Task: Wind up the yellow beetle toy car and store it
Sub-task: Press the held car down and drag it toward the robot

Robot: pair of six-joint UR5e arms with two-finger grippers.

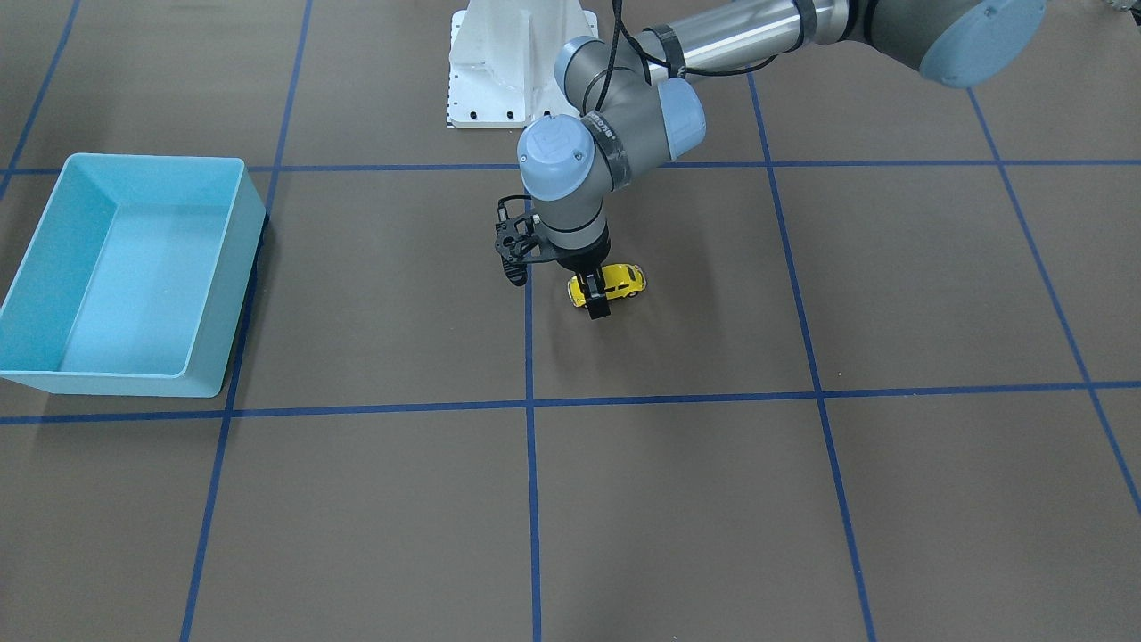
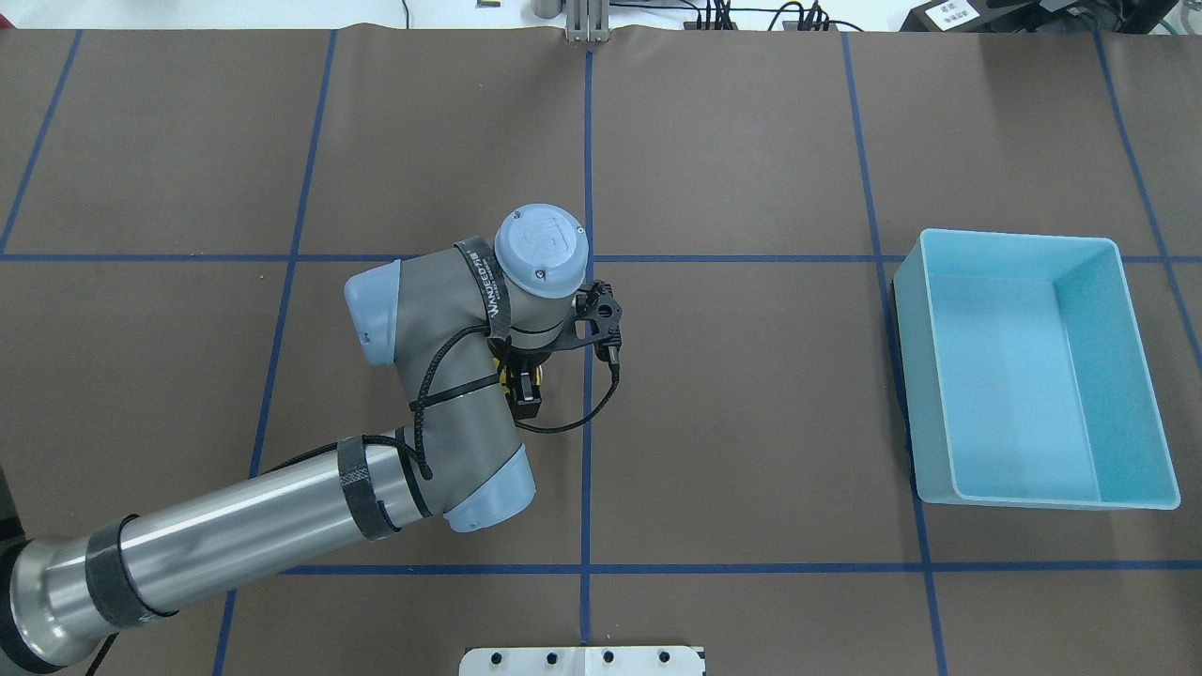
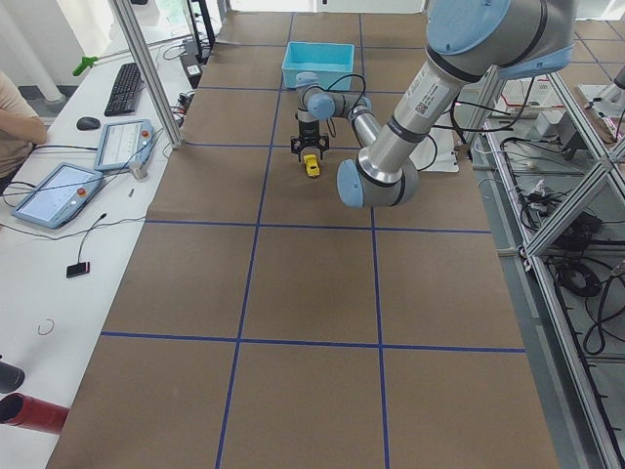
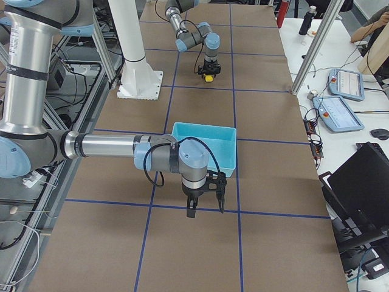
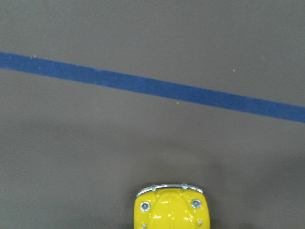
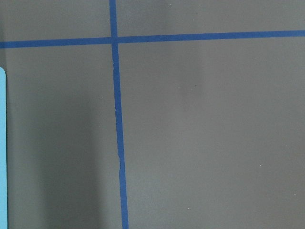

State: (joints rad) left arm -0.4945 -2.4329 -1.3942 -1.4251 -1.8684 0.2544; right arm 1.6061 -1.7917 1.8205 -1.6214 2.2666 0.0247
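Note:
The yellow beetle toy car stands on its wheels on the brown table mat, near the middle. My left gripper points straight down over one end of it, with a black finger to each side, and is open. From overhead the wrist hides most of the car; only a bit of yellow shows at the gripper. The left wrist view shows the car's chrome-bumpered end at the bottom edge. My right gripper hangs near the light blue bin; whether it is open or shut I cannot tell.
The light blue bin is empty and stands on my right side of the table. Its edge shows at the left border of the right wrist view. The white robot base plate is behind the car. Blue tape lines cross the mat.

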